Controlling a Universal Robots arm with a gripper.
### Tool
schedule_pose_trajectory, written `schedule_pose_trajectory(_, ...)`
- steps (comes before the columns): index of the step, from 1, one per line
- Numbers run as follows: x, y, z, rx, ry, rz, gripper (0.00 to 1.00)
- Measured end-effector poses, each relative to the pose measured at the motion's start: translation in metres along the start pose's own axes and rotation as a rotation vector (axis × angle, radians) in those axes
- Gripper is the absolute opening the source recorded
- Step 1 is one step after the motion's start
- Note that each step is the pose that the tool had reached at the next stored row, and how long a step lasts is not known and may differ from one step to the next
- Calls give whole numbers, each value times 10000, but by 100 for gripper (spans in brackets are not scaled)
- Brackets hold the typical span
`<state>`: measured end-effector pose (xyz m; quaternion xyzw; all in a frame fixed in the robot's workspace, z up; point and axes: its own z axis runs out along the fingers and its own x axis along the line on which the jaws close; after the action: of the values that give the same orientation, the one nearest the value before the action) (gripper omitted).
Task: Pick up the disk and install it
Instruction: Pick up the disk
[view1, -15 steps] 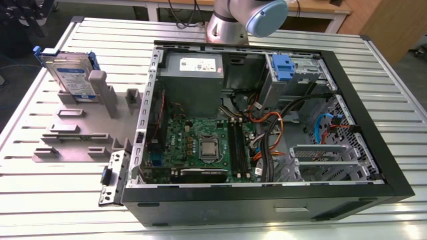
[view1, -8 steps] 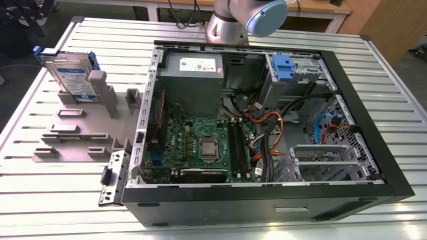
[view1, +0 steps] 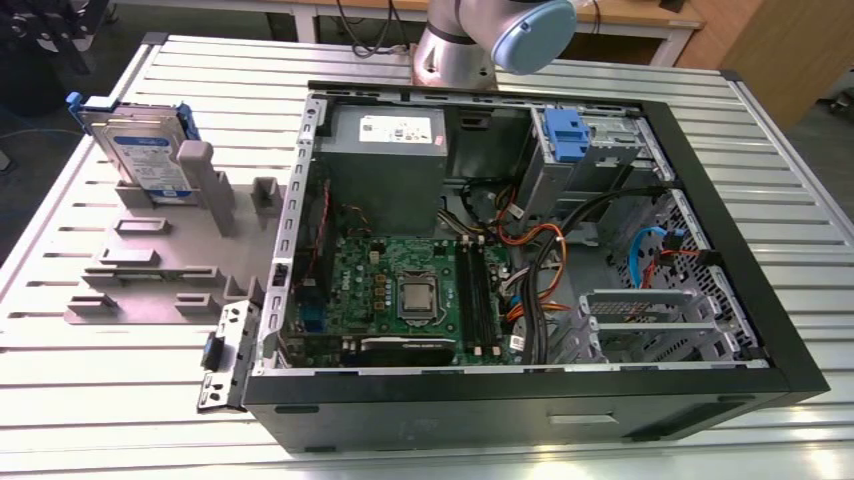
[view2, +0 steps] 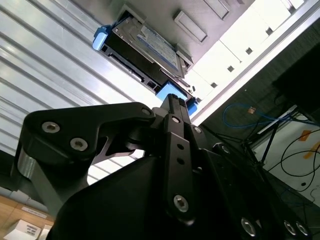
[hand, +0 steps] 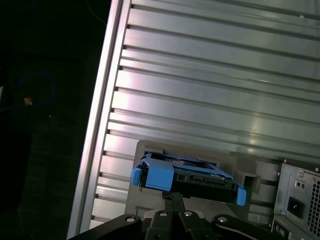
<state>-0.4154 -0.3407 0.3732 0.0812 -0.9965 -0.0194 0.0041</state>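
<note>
End effector (hand: 172, 197) clenched, empty | disk (hand: 197, 180) beyond fingertips, apart, upright in grey holder (view1: 160, 268)

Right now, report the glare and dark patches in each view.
Exterior view: even light, disk clear. First wrist view: glare streaks on the table slats, blackness past their edge. Second wrist view: white blowout beside the disk, gripper dark in front.

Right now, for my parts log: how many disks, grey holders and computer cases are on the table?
Disk: 1
Grey holder: 1
Computer case: 1
Total: 3
</note>
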Motion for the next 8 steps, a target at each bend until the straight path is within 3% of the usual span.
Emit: schedule_pose_trajectory(8,0,0,0,1,8,-218,11)
